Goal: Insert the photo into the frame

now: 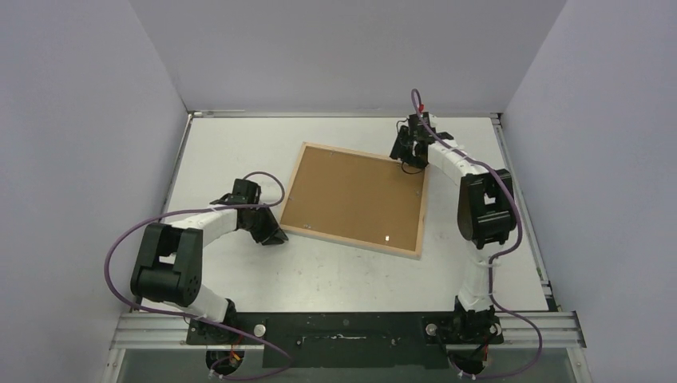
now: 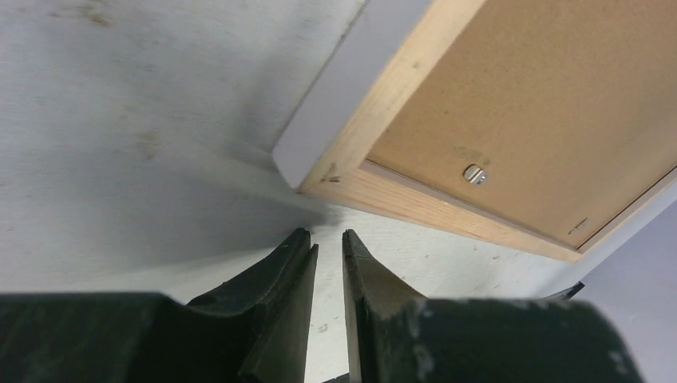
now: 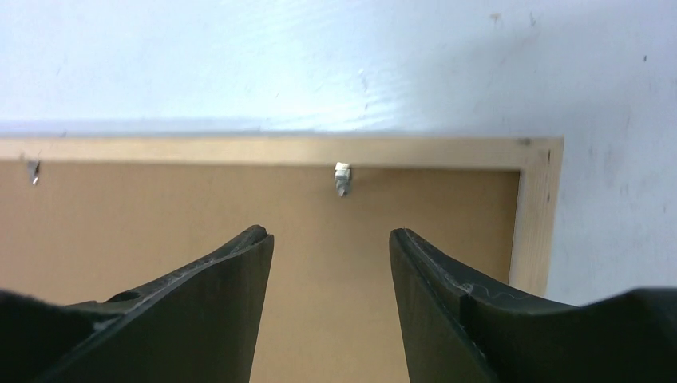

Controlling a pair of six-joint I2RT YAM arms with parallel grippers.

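A thin-edged rectangular picture frame of pale bare wood [image 1: 351,242] is seen lying flat on the white table [image 1: 335,275], at the centre of the top view and turned slightly clockwise. Its back is turned upward, and the opening is filled by a plain brown backing board [image 1: 355,195]. In the left wrist view a white outer side is shown along the wooden edge [image 2: 351,152] in the upper middle of the picture.

The left end effector [image 1: 271,235] is placed on the table just beside the lower left corner of the frame. In its own view [image 2: 327,235] the black fingers are seen narrowly parted, with only bare table between them, and nothing is grasped.

The right end effector [image 1: 407,152] is held over the upper right corner of the frame. In the right wrist view [image 3: 331,235] its jaws are seen released and spread well apart above the backing board, with nothing held between them. A small metal tab [image 3: 342,179] is seen at the inner edge of the wooden rim, just above the gap between the fingers. A second such tab [image 2: 475,173] is visible at the right of the left wrist view.
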